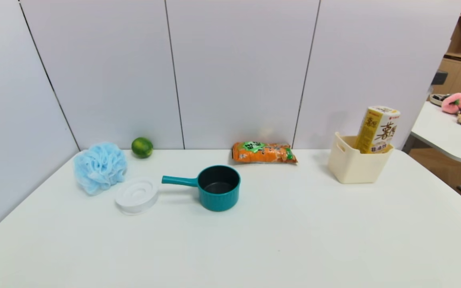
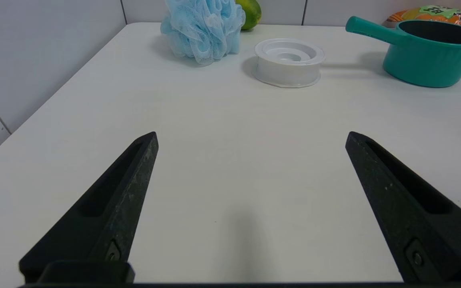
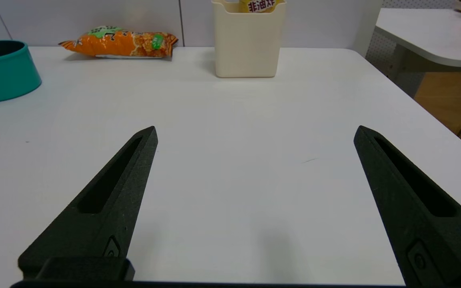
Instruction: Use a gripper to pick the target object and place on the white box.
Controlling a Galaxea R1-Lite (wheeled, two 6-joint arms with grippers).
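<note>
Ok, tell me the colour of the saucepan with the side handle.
Teal outside, dark inside. The saucepan shows best in the head view.

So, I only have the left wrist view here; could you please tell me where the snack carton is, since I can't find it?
Observer: The snack carton stands tilted inside the white box, on the table's far right side.
Operator: Thank you. Is the right tool anywhere near it?
Observer: No. The right tool is open and empty over bare table, well short of the box.
Operator: Is anything lying between the pot and the box?
Observer: Yes, an orange snack bag lies flat against the back wall between them.
</note>
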